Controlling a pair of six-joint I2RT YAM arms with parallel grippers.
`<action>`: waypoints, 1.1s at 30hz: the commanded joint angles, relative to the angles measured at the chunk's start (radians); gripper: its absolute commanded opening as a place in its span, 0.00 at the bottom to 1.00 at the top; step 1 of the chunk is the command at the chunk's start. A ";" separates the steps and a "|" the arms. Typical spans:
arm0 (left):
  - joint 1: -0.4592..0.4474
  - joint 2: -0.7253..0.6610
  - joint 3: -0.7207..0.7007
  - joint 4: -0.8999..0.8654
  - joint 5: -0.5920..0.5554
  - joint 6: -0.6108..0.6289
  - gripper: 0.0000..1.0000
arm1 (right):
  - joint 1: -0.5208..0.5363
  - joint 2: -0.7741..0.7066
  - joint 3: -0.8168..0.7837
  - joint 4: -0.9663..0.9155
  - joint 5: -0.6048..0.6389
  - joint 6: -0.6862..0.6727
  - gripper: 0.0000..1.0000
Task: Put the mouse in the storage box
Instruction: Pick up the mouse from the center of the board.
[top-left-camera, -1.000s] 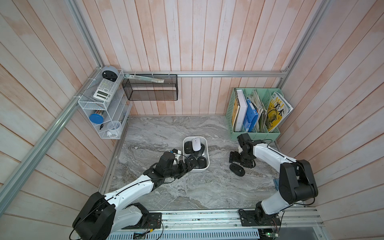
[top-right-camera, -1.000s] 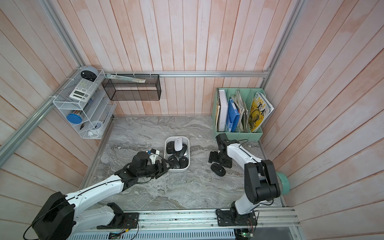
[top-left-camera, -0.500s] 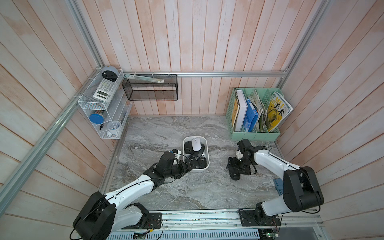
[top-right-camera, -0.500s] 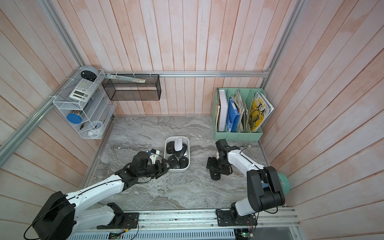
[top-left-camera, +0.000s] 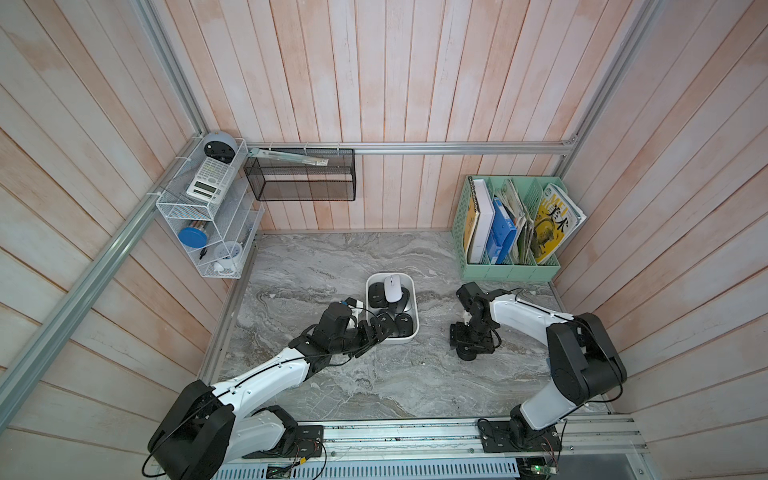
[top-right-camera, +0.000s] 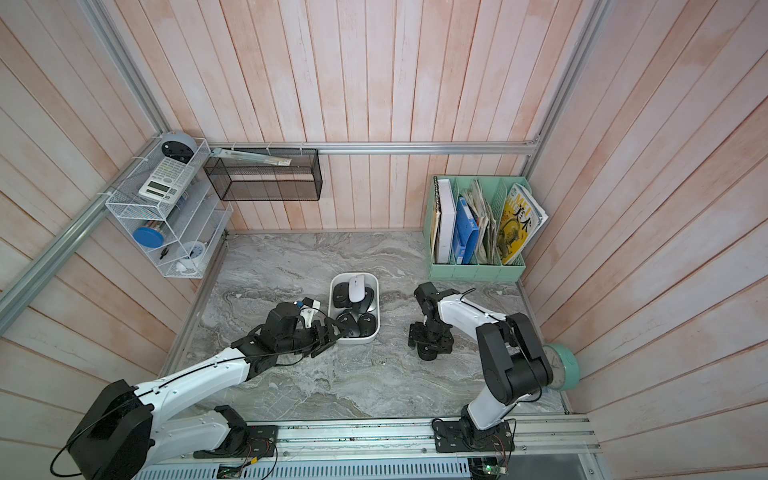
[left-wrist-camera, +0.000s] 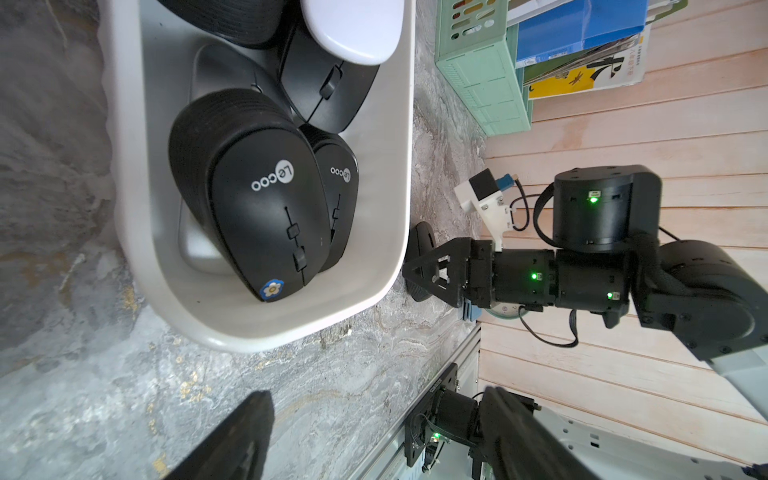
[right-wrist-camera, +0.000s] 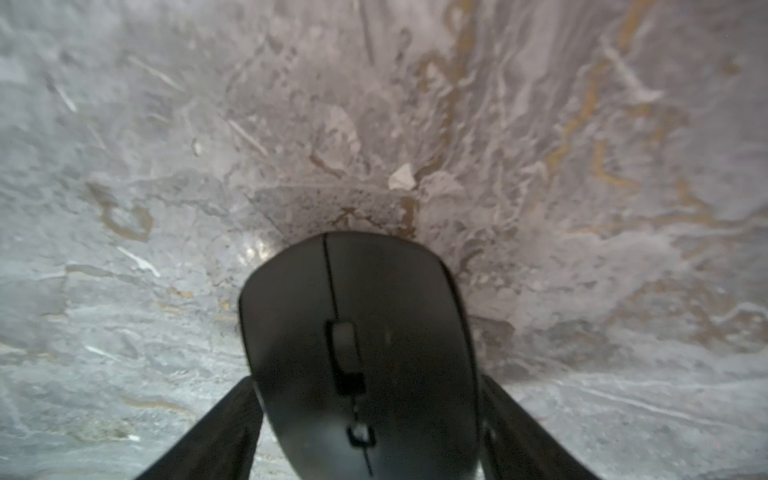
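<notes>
The mouse (right-wrist-camera: 361, 299) is black and lies flat on the gray marble table (top-left-camera: 332, 257), not in the storage box (top-left-camera: 399, 340). The right gripper (right-wrist-camera: 366, 378) points down over it, with one black finger (right-wrist-camera: 216, 432) on each side of the mouse, right up close. I cannot tell if the fingers are squeezing it or only sitting beside it. The front end of the mouse sticks out past the fingers. In both top views the mouse and this gripper are a little way off from the box, on the right arm's side. The box is white and sits in the middle of the table. It has several black mice (left-wrist-camera: 257, 199) in it, and one white mouse (top-left-camera: 392, 288) lies on top at the far end. The left gripper (top-left-camera: 376, 334) hangs at the near end of the box, its fingers wide apart with nothing in them. A mint-green file organizer (top-left-camera: 507, 272) full of books (top-left-camera: 500, 232) stands farther back.
</notes>
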 joint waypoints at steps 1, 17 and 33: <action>-0.005 0.021 0.011 -0.001 0.007 0.001 0.84 | 0.016 0.028 0.014 -0.016 0.015 0.009 0.72; -0.178 0.274 0.147 0.137 0.019 -0.039 0.83 | 0.194 -0.019 0.113 -0.019 0.015 0.074 0.59; 0.062 -0.016 0.082 -0.080 0.004 0.025 0.84 | 0.292 0.061 0.461 -0.124 0.021 0.026 0.59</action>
